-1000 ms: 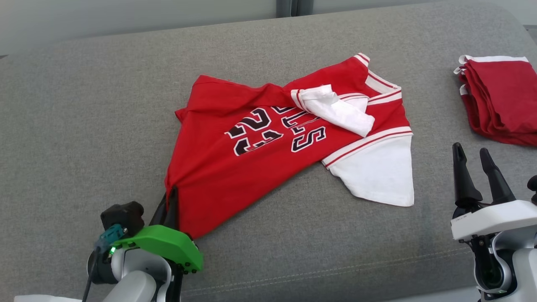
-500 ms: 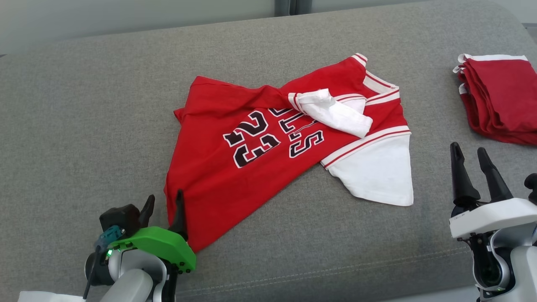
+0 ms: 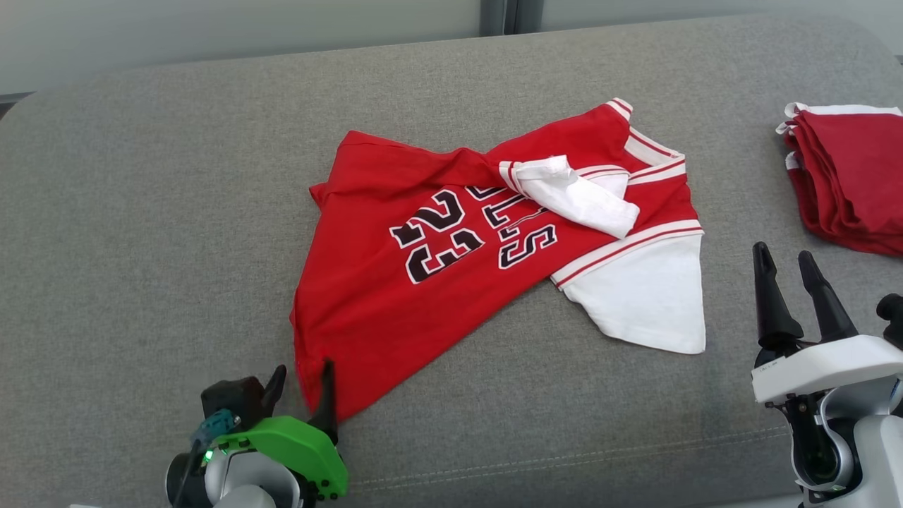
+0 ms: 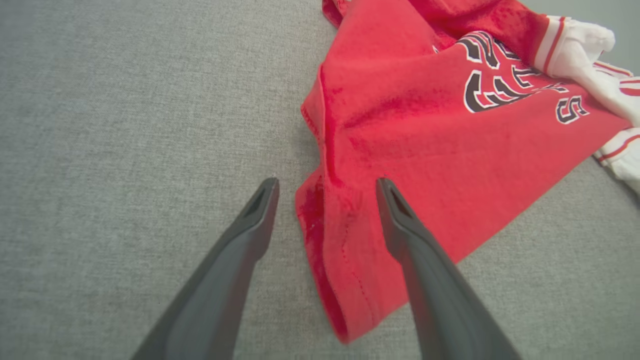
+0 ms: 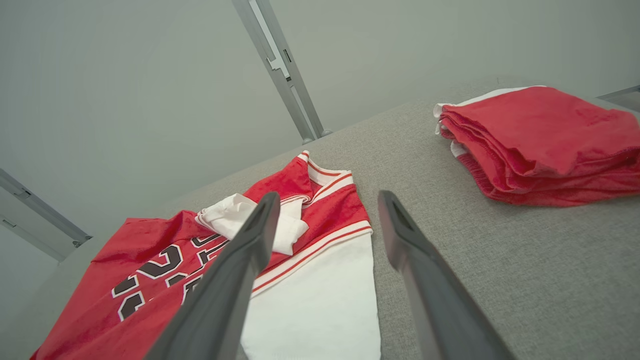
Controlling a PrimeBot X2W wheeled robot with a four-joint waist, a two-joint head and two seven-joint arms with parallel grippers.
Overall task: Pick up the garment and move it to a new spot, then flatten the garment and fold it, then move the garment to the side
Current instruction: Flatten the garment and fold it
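The garment [image 3: 423, 268] is a red jersey with white sleeves and black lettering, lying crumpled on the grey cushion [image 3: 141, 212]; it also shows in the left wrist view [image 4: 440, 130] and the right wrist view [image 5: 150, 260]. My left gripper [image 3: 303, 381] is open at the jersey's near corner, and in its own view [image 4: 327, 185] its fingers straddle the hem without pinching it. My right gripper [image 3: 783, 264] stands open at the lower right, apart from the white sleeve [image 3: 649, 303], and its own view [image 5: 327, 200] has nothing between its fingers.
A folded stack of red and white garments [image 3: 846, 183] lies at the cushion's far right, also seen from the right wrist [image 5: 545, 145]. A pale wall with a metal post [image 5: 285, 70] runs behind the cushion. The stitched front seam [image 3: 564, 458] marks the near edge.
My left gripper has opened and let go of the jersey's corner, which now lies flat on the cushion. The head camera has shifted slightly; the right gripper has stayed open.
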